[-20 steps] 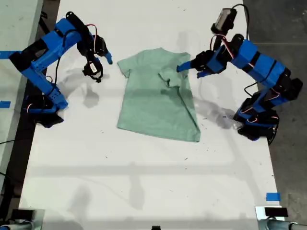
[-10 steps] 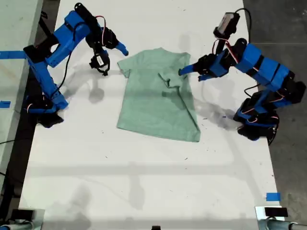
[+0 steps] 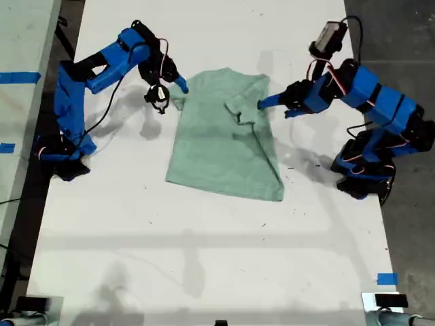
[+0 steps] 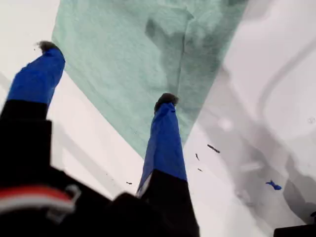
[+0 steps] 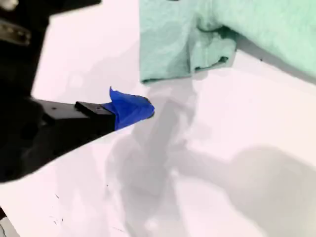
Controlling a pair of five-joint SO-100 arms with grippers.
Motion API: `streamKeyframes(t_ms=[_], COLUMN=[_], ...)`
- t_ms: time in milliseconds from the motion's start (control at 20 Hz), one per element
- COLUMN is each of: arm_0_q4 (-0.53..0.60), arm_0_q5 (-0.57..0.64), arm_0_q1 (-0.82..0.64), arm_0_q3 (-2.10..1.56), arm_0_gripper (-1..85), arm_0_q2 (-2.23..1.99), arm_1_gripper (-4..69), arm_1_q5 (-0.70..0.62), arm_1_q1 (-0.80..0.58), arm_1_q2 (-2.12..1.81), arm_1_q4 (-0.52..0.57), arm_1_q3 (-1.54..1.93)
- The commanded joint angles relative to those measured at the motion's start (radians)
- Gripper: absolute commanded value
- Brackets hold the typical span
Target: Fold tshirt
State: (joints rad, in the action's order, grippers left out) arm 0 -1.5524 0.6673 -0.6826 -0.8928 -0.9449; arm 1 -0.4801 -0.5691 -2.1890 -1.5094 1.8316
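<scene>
White surface (image 3: 204,258) carries the tshirt (image 3: 221,136) around its middle, long axis running far to near, neck toward the far edge, no print. At the exterior view's left, my second gripper (image 3: 182,85), spread unclear, hovers beside a sleeve; at its right, my first gripper (image 3: 272,105) hangs open.

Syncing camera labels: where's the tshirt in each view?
Exterior view: tshirt mid-table, between the two arms.
First wrist view: tshirt beyond my first claw, folded edge showing.
Second wrist view: its sleeve just past a blue fingertip.
Shared landmark: white table.
</scene>
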Motion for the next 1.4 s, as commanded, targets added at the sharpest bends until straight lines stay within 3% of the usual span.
streamKeyframes(t_ms=[0,250,300,450,600,900,1200,1350], arm_0_q4=[0.02,0.066,0.071,0.063,0.032,-0.138,-0.161,-0.118], arm_0_q5=[0.011,0.005,0.006,0.0,-0.006,-0.094,-0.094,-0.089], arm_0_q1=[-0.041,-0.087,-0.092,-0.1,-0.086,0.037,0.115,0.092], arm_0_q3=[0.147,0.178,0.178,0.178,0.178,0.069,0.009,-0.038], arm_0_gripper=[28.8,24.6,21.3,0.1,0.0,0.0,0.0,0.0], arm_0_q2=[0.092,0.21,0.218,0.23,0.218,-0.023,-0.258,-0.299], arm_1_gripper=[33.5,32.6,32.4,31.7,31.4,31.0,30.9,30.6], arm_1_q5=[0.021,0.063,0.067,0.069,0.064,0.064,0.06,0.058], arm_1_q1=[0.02,0.041,0.043,0.041,0.041,0.043,0.048,0.052], arm_1_q2=[-0.1,-0.261,-0.291,-0.348,-0.347,-0.348,-0.357,-0.37], arm_1_q4=[-0.017,-0.043,-0.043,-0.038,-0.029,-0.023,-0.005,-0.003], arm_1_q3=[0.014,0.118,0.143,0.184,0.184,0.193,0.218,0.222])
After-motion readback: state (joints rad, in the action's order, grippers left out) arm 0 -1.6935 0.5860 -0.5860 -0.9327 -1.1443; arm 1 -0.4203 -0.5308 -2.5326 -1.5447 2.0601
